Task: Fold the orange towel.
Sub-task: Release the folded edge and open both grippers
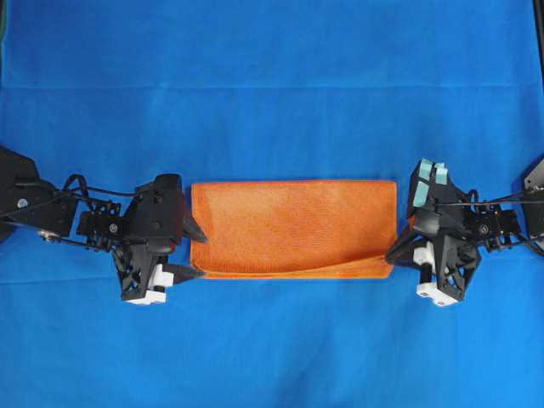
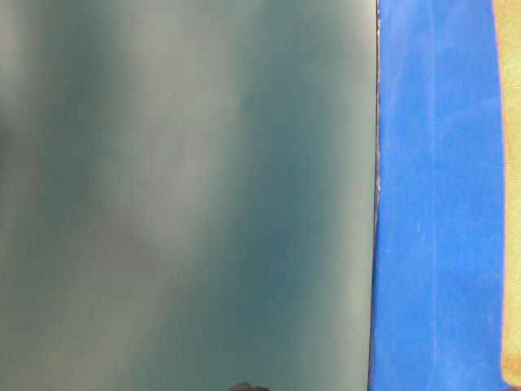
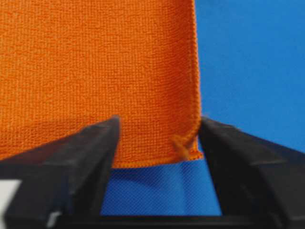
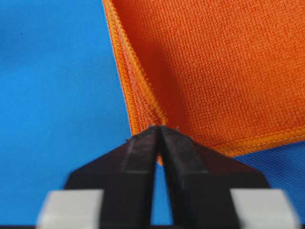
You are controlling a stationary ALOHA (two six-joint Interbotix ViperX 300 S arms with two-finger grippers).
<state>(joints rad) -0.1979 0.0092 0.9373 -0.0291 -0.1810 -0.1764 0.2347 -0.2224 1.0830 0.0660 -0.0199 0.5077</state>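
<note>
The orange towel (image 1: pixel 293 228) lies folded into a long rectangle on the blue cloth (image 1: pixel 272 76) covering the tabletop, between the two grippers. The left gripper (image 1: pixel 198 251) has its fingers spread wide around the towel's left edge, gripping nothing. The right gripper (image 4: pixel 159 131) has its fingertips pressed together at the towel's hemmed corner.

You have no readable text here, no labels, no brand marks, no numbers, no signs in any view.
</note>
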